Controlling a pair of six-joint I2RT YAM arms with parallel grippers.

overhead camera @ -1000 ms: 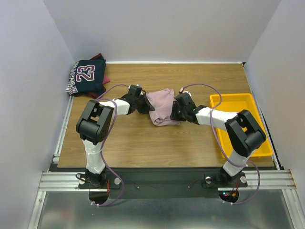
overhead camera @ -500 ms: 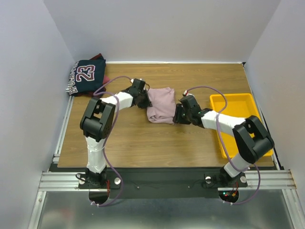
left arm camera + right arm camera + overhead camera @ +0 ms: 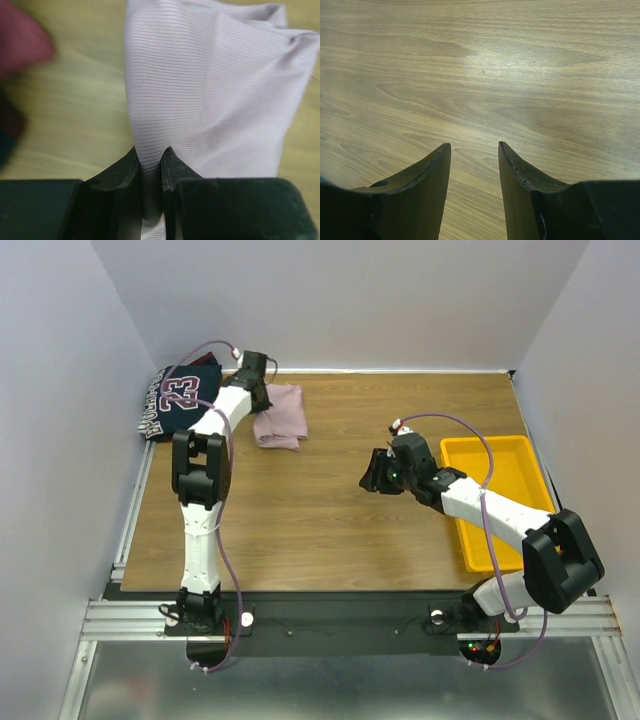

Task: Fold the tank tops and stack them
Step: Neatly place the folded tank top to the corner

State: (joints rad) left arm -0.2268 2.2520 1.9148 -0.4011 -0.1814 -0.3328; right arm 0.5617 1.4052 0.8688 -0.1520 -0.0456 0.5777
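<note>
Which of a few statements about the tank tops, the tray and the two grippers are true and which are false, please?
1. The left gripper is shut on the pink tank top. True.
2. The right gripper holds a fold of cloth. False: its jaws stand open with nothing between them, above bare table.
3. The pink tank top lies in the yellow tray. False: it is on the table at the far left, just right of the navy tank top.
4. The navy tank top sits in the far left corner with its "23" showing. True.
</note>
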